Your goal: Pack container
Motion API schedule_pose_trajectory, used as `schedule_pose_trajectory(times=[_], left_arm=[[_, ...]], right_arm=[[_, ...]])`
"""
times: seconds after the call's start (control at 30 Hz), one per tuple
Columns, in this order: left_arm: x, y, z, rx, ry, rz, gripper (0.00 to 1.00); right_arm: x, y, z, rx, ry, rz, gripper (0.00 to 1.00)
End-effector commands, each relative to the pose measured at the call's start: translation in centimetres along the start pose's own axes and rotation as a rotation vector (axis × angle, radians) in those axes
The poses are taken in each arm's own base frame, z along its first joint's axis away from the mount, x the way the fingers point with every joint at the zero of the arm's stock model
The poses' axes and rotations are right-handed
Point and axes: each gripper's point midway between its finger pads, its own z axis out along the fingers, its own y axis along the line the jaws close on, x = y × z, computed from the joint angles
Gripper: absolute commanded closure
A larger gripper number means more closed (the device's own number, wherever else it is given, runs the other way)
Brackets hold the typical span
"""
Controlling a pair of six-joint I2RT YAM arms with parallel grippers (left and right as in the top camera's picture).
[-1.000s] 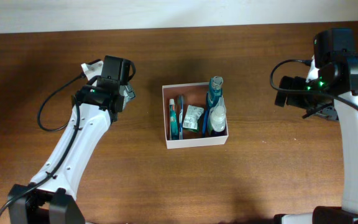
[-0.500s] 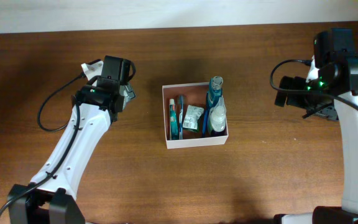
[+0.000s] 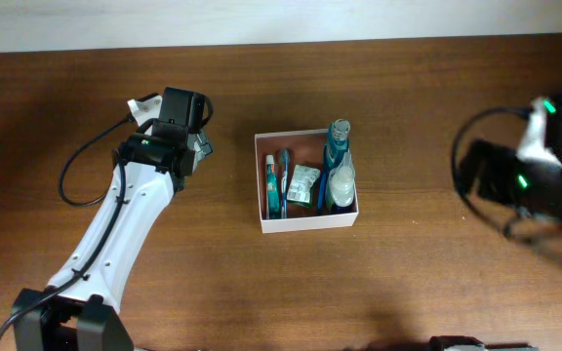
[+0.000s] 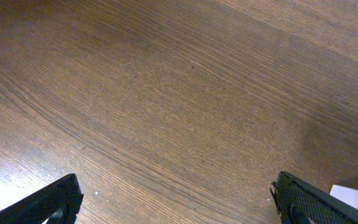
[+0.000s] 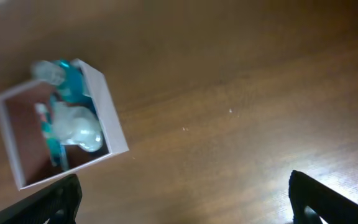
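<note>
The container (image 3: 260, 185), a shallow white-walled box with a reddish-brown inside, sits at the table's middle. It holds a teal bottle (image 3: 339, 142), a clear bottle (image 3: 341, 182), a toothbrush (image 3: 273, 180) and a small packet (image 3: 303, 183). It also shows blurred in the right wrist view (image 5: 107, 118). My left gripper (image 4: 176, 199) is open and empty over bare wood left of the container. My right gripper (image 5: 185, 199) is open and empty, well right of the container, and the arm is motion-blurred in the overhead view.
The brown wooden table (image 3: 408, 273) runs to a pale wall along the far edge. A white corner of the container (image 4: 356, 198) shows at the lower right of the left wrist view.
My right arm has moved toward the near right of the table and is blurred. The left arm and the container have not moved.
</note>
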Motion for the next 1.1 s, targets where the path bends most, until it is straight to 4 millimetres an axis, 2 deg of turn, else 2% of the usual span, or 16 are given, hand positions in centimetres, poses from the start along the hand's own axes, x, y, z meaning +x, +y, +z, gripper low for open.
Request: schedule_pose_trajectory(times=[0.0, 0.17, 0.27, 0.37, 0.5, 0.53, 0.63, 0.7, 0.73, 0.87, 0.97, 1.07], left_arm=[[-1.0, 0.3, -0.9, 0.003, -0.032, -0.005, 0.01], [-1.0, 0.3, -0.9, 0.003, -0.032, -0.005, 0.01], [-1.0, 0.3, -0.9, 0.003, -0.032, -0.005, 0.01], [-1.0, 0.3, -0.9, 0.003, -0.032, -0.005, 0.01], [-1.0, 0.3, -0.9, 0.003, -0.032, -0.005, 0.01], [-1.0, 0.3, -0.9, 0.003, -0.031, -0.004, 0.01], [-1.0, 0.3, -0.8, 0.003, -0.031, -0.004, 0.0], [-1.0, 0.3, -0.9, 0.003, -0.032, -0.005, 0.01], [-1.0, 0.3, -0.9, 0.003, -0.032, -0.005, 0.01], [-1.0, 0.3, -0.9, 0.003, -0.032, -0.005, 0.01], [-1.0, 0.3, -0.9, 0.003, -0.032, -0.005, 0.01], [-1.0, 0.3, -0.8, 0.003, -0.031, -0.004, 0.01]], right_arm=[[0.7, -0.7, -4.0, -0.024, -0.133, 0.015, 0.02], [3.1, -1.6, -8.9, -0.072, -0.295, 0.024, 0.02], [4.9, -2.2, -10.5, -0.091, -0.358, 0.027, 0.02], [7.4, -3.0, -11.3, -0.105, -0.405, 0.029, 0.02], [10.4, -3.8, -10.2, -0.105, -0.404, 0.029, 0.02], [12.1, -4.3, -8.7, -0.097, -0.38, 0.028, 0.02], [14.4, -4.9, -6.1, -0.079, -0.333, 0.024, 0.02], [14.4, -5.7, -4.8, -0.039, -0.374, 0.033, 0.02], [13.7, -5.6, -4.7, -0.052, -0.434, 0.039, 0.02], [10.5, -4.3, -6.4, -0.15, -0.672, 0.05, 0.02], [9.7, -4.1, -6.6, -0.176, -0.766, 0.056, 0.01], [9.3, -4.0, -5.7, -0.189, -0.821, 0.062, 0.02]])
